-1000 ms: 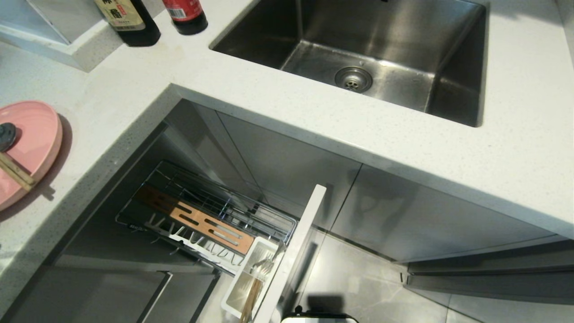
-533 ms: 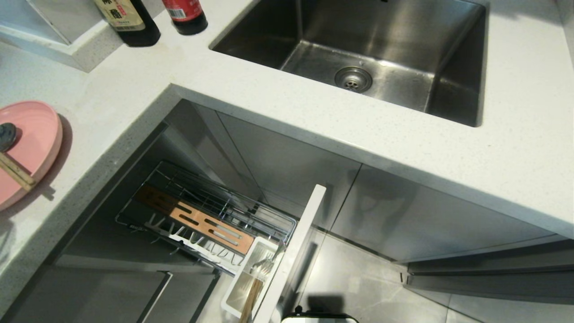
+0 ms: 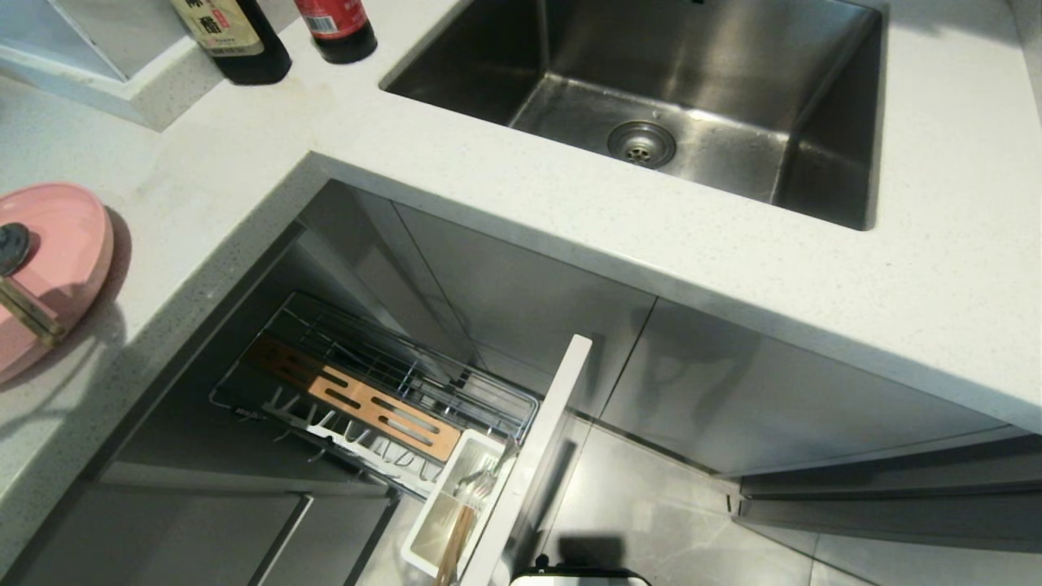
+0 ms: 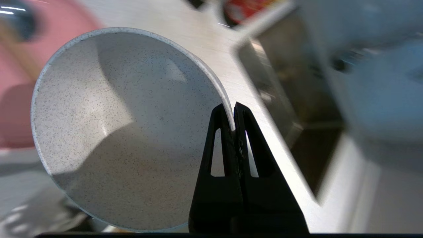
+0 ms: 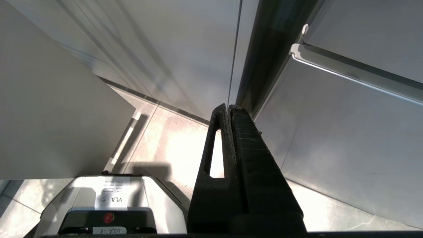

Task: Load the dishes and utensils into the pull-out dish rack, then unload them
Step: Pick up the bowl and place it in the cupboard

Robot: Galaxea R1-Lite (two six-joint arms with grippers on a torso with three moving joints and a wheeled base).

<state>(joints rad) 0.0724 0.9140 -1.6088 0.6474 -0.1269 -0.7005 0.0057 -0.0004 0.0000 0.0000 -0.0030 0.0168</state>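
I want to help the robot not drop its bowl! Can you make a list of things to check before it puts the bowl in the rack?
1. Bowl held: the left pincer is pinched shut on the rim of the speckled cream bowl: ok.
2. Rack pulled out: the pull-out dish rack is open below the counter: ok.
3. Room in the rack: its wire slots look bare; only the white utensil cup holds things: ok.
4. Other dishes waiting: the pink plate sits on the counter with chopsticks on it: ok.
5. Right pincer out of the way: shut, low by the cabinets: ok.
6. Firm grip: only the rim is pinched: cannot tell.
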